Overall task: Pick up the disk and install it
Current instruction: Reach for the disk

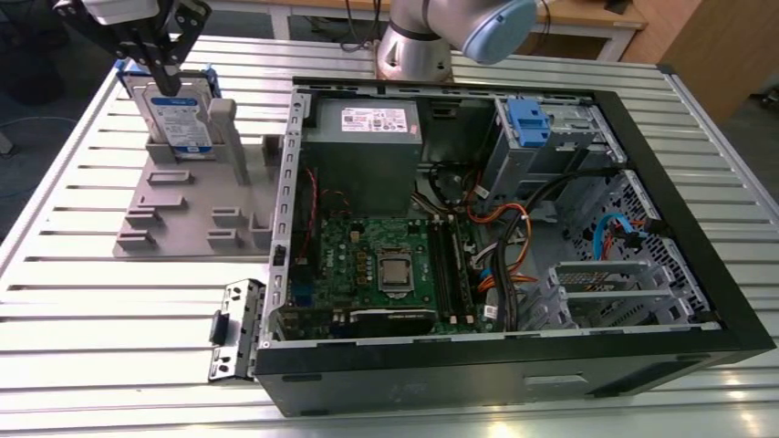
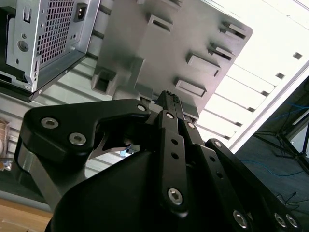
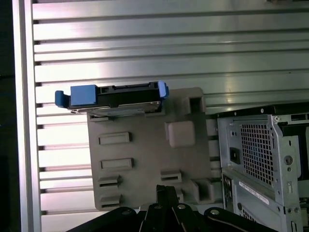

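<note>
The disk (image 1: 179,114), silver with a blue-and-white label and a blue carrier, stands upright on edge in a slot of the grey holder (image 1: 182,219) at the exterior view's left. In the first wrist view the disk (image 3: 113,97) is seen from its top edge, at the far end of the grey holder (image 3: 145,150). My gripper (image 1: 164,78) hangs over the holder, off to the side of the disk, its black fingers closed to a point with nothing between them. The shut fingertips also appear in both wrist views (image 3: 166,191) (image 2: 169,96), above the holder (image 2: 183,38).
An open computer case (image 1: 487,228) lies on the slatted metal table (image 1: 73,301), right of the holder. Inside are a grey power supply box (image 1: 361,137), a motherboard (image 1: 389,265), cables and a drive cage holding a blue bracket (image 1: 526,119). The case's rear corner (image 3: 260,159) borders the holder.
</note>
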Robot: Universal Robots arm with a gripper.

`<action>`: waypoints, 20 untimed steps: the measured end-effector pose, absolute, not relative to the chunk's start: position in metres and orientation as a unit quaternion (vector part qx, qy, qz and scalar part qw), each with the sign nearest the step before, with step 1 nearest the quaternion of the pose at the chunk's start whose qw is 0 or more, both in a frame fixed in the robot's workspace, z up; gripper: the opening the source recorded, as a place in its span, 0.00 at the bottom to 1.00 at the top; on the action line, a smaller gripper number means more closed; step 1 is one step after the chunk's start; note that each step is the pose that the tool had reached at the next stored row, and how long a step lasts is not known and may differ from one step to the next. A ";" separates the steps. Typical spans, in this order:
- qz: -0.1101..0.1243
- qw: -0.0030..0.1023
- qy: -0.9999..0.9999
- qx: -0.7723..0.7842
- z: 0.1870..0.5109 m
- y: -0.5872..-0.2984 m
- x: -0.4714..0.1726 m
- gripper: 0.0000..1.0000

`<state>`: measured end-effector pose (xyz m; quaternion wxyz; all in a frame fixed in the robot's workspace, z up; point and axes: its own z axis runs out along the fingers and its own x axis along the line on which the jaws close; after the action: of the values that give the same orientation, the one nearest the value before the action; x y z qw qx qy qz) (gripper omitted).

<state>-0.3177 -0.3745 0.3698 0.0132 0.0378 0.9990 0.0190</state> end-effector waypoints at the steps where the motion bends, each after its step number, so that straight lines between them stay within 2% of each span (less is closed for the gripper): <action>1: 0.019 0.013 0.999 0.038 0.369 -0.374 -0.318 0.10; 20: 0.019 0.013 0.999 0.038 0.362 -0.359 -0.322 0.10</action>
<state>-0.3219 -0.3595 0.3623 0.0132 0.0378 0.9990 0.0190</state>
